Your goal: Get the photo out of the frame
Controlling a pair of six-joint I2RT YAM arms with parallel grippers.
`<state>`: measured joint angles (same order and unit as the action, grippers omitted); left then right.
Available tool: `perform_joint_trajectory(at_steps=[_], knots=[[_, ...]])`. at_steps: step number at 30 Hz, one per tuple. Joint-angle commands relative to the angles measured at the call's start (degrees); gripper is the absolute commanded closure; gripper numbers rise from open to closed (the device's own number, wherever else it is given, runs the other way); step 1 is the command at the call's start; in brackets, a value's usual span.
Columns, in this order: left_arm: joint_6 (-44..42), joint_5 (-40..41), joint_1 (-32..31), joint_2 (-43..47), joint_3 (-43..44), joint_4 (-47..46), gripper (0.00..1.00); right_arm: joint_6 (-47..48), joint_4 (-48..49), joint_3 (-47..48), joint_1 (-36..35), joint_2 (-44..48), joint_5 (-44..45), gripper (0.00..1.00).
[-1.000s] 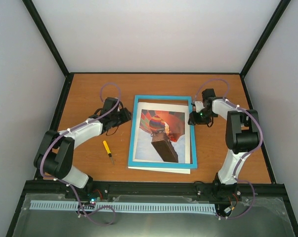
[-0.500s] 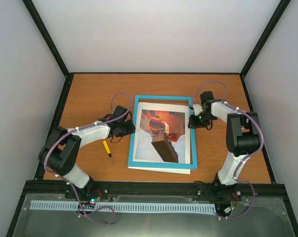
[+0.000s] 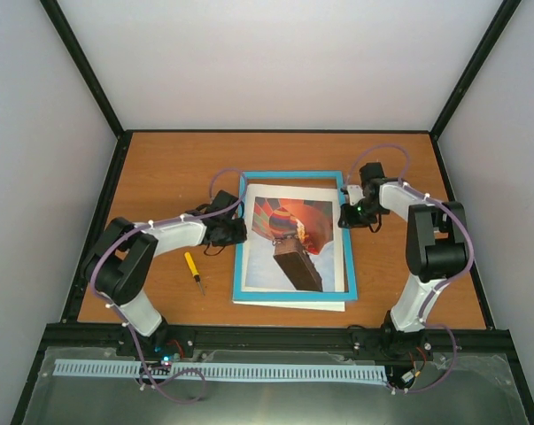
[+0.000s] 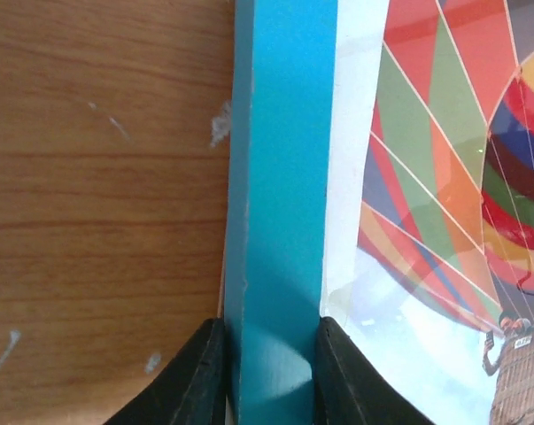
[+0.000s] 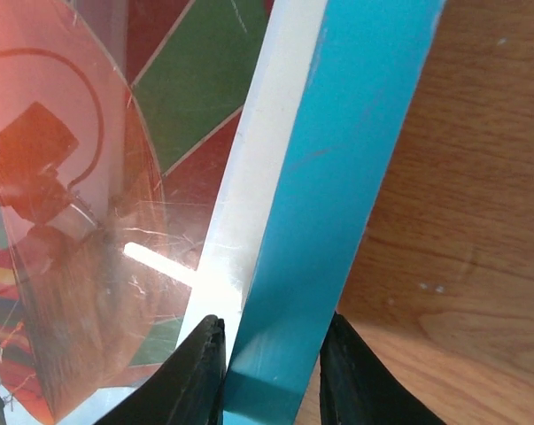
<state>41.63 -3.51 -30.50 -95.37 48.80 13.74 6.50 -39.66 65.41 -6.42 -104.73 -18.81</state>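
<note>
The turquoise frame [image 3: 289,175] lies flat mid-table, and the hot-air balloon photo [image 3: 289,239] shows inside it under glare. My left gripper [image 3: 238,232] is shut on the frame's left bar. In the left wrist view both fingertips [image 4: 196,381] press the sides of the blue bar [image 4: 284,177], with the photo [image 4: 426,177] to the right. My right gripper [image 3: 344,212] is shut on the frame's right bar. In the right wrist view the fingers [image 5: 355,381] flank the blue bar [image 5: 346,177], with the photo [image 5: 187,115] to the left.
A white border strip [image 4: 351,177] runs between bar and print. A white sheet edge [image 3: 293,305] sticks out under the frame's near side. A yellow screwdriver [image 3: 193,268] lies on the wooden table [image 3: 160,168] left of the frame. Black rails edge the table.
My left gripper has moved right and closed on the frame's left bar. The frame's near end has shifted slightly right. The right gripper has stayed on the right bar.
</note>
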Motion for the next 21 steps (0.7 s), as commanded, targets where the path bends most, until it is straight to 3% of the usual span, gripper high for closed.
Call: perform_joint_trajectory(at_steps=[1,5,10,12,17,21], knots=[[0.3,3.7,-1.1,2.8,4.7,2.0,0.83,1.7,-1.5,0.3,0.0,3.6,1.2,0.80],[0.2,3.7,-1.7,4.9,7.0,3.3,0.88,2.0,-3.3,2.2,0.8,4.8,3.5,0.89],[0.6,1.8,-2.3,5.9,8.9,3.2,0.88,2.8,-5.5,4.4,3.9,4.8,2.4,0.91],[0.5,-0.3,-2.3,5.7,9.0,1.9,0.83,3.9,-6.3,5.1,5.7,4.4,2.1,0.94],[0.3,-5.3,-2.3,4.8,8.2,-1.4,0.54,6.9,-8.3,7.2,11.1,3.0,1.5,0.97],[1.2,-7.2,-2.3,4.5,6.4,-3.4,0.48,8.8,-8.5,7.8,15.0,1.9,1.8,0.97]])
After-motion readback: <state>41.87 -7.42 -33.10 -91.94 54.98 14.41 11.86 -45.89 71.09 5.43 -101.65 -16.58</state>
